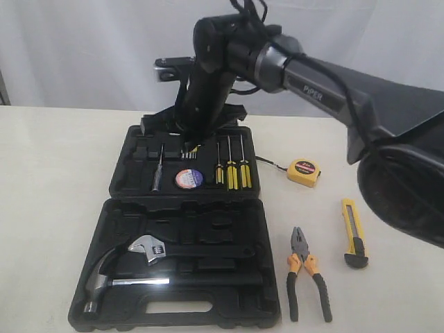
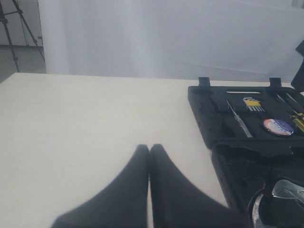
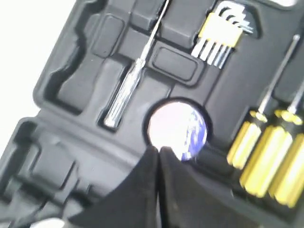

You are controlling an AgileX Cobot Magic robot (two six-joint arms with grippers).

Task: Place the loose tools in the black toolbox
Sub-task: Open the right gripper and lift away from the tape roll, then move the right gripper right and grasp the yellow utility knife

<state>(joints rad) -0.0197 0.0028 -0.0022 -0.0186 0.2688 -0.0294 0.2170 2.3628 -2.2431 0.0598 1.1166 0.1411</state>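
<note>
The black toolbox [image 1: 132,208] lies open on the table, both halves flat. The dark tape roll [image 1: 188,178] with its purple-white label sits in a round recess of the far half. My right arm reaches across over that half. Its gripper [image 3: 158,150] is shut and empty, tips just short of the tape roll [image 3: 178,128]. On the table right of the box lie the yellow tape measure [image 1: 303,172], the yellow-black utility knife [image 1: 354,233] and the orange-black pliers [image 1: 307,274]. My left gripper [image 2: 149,147] is shut and empty over bare table, left of the toolbox [image 2: 209,109].
The near half holds a steel claw hammer [image 1: 111,277] and a chrome adjustable wrench [image 1: 154,248]. In the far half rest three yellow-handled screwdrivers [image 1: 232,172], a slim silver tool [image 1: 157,173] and yellow hex keys [image 3: 223,33]. A white curtain hangs behind the table.
</note>
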